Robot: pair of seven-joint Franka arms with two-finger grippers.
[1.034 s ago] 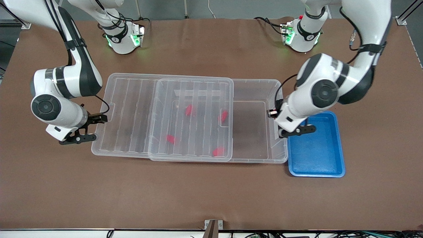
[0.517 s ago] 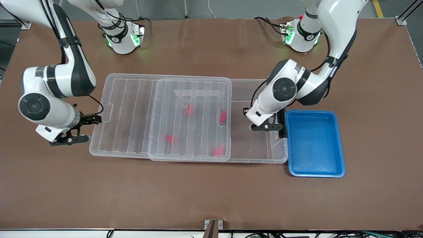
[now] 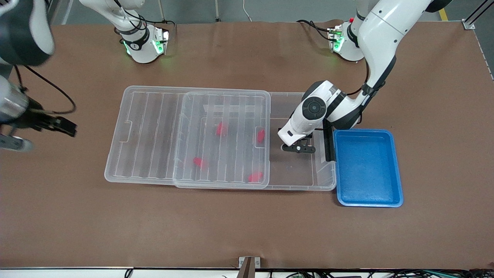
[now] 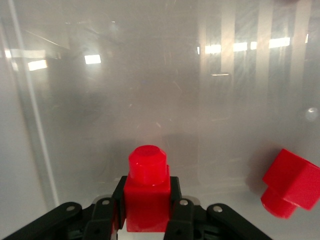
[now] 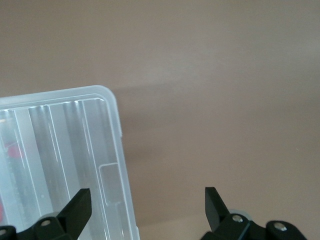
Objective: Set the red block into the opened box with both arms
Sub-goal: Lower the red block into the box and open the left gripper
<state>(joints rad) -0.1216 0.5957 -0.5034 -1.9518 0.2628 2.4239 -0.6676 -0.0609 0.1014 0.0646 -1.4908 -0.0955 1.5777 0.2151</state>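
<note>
Over the uncovered end of the box (image 3: 297, 175), the end toward the left arm, the left pincer (image 3: 298, 148) hangs low inside the walls, clamped on one red block (image 4: 147, 192) with the block's round stud pointing away from the wrist. In the left wrist view a second red block (image 4: 290, 183) lies on the box floor just beside the held one. From the front I count four more red blocks inside the box under the ribbed clear lid (image 3: 185, 135): one (image 3: 220, 128) farthest from the front camera, one (image 3: 261, 134) at the lid's edge nearest the left pincer, one (image 3: 199, 162) lower down, and one (image 3: 255, 177) close to the box wall nearest the front camera. That makes five in all. The lid is slid toward the right arm's end of the box and overhangs it there. One blue tray (image 3: 368, 168) sits on the brown counter (image 3: 247, 227) touching the box at the left arm's end. The right pincer (image 3: 58, 125), fingers spread wide apart and holding nothing, is over the bare counter off the lid's overhanging end.
</note>
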